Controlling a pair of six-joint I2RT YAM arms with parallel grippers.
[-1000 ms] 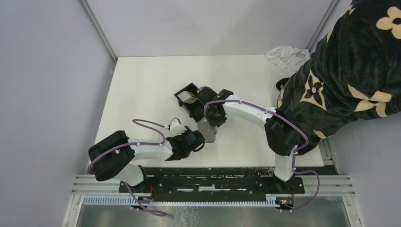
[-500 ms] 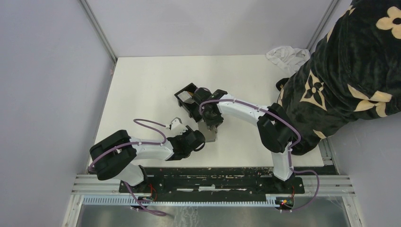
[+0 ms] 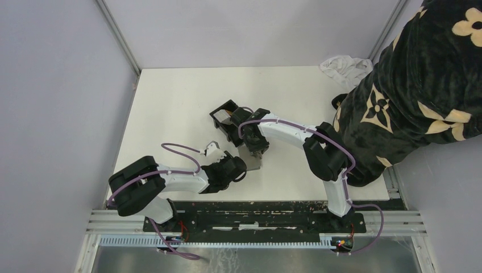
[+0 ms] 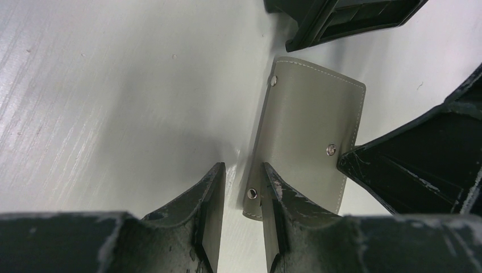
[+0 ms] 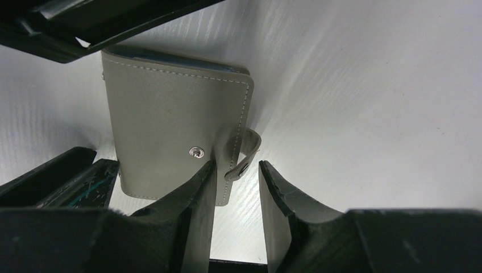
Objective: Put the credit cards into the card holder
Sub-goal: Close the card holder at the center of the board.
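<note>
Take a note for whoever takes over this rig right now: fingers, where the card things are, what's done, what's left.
Left gripper: open, fingers straddling the snap edge of the card holder.
Right gripper: open, fingers either side of its strap, which looks unsnapped.
Card holder: grey wallet, folded shut, flat on the table.
Black box just behind it, something pale inside; cards not clearly visible.
Done: no card seen in the holder.
Left: open it, load the cards.

1. Before me, the white table (image 3: 170, 114) bore a few things.
2. A black box (image 3: 218, 120) stood at mid-table.
3. A grey wallet (image 3: 253, 161) lay flat just beside it, nearer me.
4. A white cloth (image 3: 340, 65) lay crumpled at the far right corner.
</note>
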